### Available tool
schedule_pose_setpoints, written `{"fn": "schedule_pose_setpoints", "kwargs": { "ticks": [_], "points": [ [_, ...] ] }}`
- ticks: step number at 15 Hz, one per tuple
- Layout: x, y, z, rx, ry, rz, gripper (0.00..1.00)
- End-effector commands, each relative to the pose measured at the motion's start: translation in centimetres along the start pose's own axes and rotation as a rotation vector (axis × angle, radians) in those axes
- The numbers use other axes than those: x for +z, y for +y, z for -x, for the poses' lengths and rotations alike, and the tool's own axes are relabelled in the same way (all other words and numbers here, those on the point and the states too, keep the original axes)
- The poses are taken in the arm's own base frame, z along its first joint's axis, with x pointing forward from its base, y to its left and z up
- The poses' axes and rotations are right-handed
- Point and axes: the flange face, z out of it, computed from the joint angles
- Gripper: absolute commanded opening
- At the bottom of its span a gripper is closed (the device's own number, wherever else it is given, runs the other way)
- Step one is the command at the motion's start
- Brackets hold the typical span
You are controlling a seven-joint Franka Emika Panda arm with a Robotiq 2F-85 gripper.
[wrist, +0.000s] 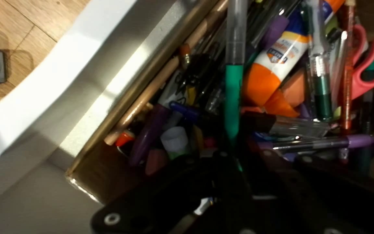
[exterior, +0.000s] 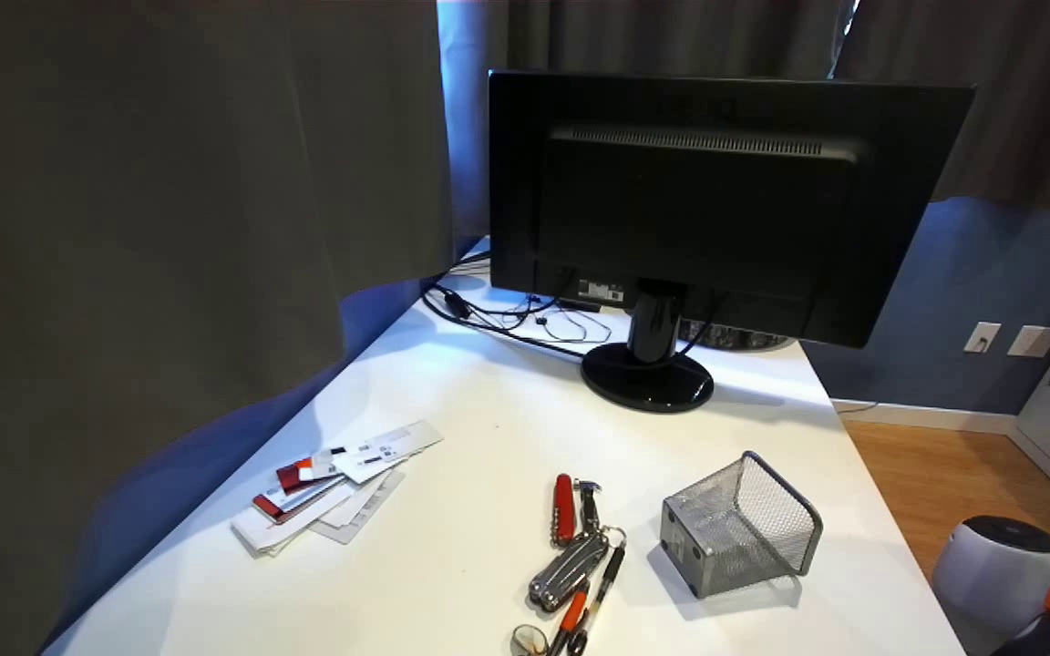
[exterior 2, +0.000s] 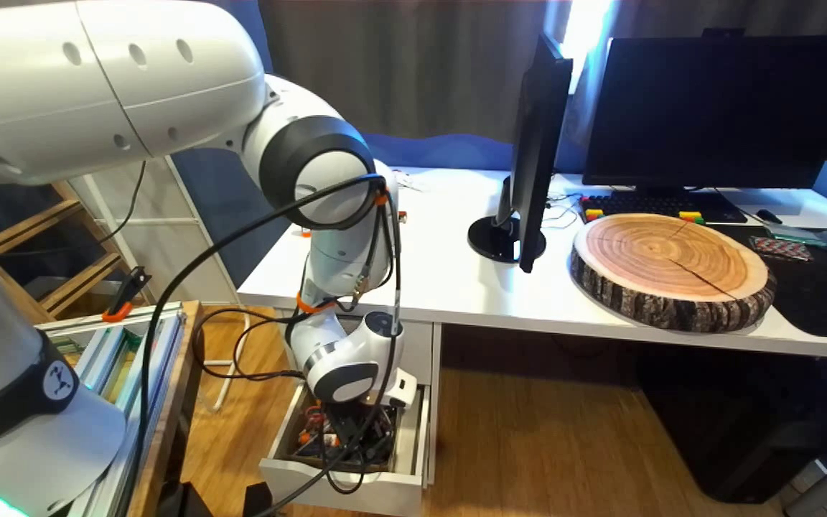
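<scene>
Monitors (exterior 2: 722, 108) and curtains (exterior 2: 413, 72) suggest a home office.

white arm (exterior 2: 169, 90), black cables (exterior 2: 145, 373), orange bands (exterior 2: 311, 307)

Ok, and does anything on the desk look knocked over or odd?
Yes: the wire mesh cup lies on its side on the white desk, when a cup like that would normally stand upright. A pen lies loose beside it.

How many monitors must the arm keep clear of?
2, both on the white desk in an exterior view: a side-on monitor beside the round wood slice, and a camera-facing monitor behind that slice.
</scene>
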Motion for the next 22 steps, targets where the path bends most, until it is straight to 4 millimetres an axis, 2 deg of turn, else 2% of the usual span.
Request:
{"fn": "schedule_pose_setpoints", "kwargs": {
  "ticks": [1, 11, 17, 18, 20, 22],
  "points": [
    [-3.3, -0.2, 1.7, 0.021, 0.021, 0.026, 0.03],
    [-12.4, -1.6, 4.5, 0.005, 0.153, 0.115, 0.03],
    [-18.3, -3.6, 6.7, -0.034, 0.253, 0.194, 0.03],
    [-15.8, -2.9, 4.7, -0.035, 0.222, 0.16, 0.11],
    [-17.3, -3.5, 5.4, -0.047, 0.243, 0.178, 0.11],
    [-17.8, -3.7, 5.7, -0.048, 0.244, 0.181, 0.11]
  ]
}}
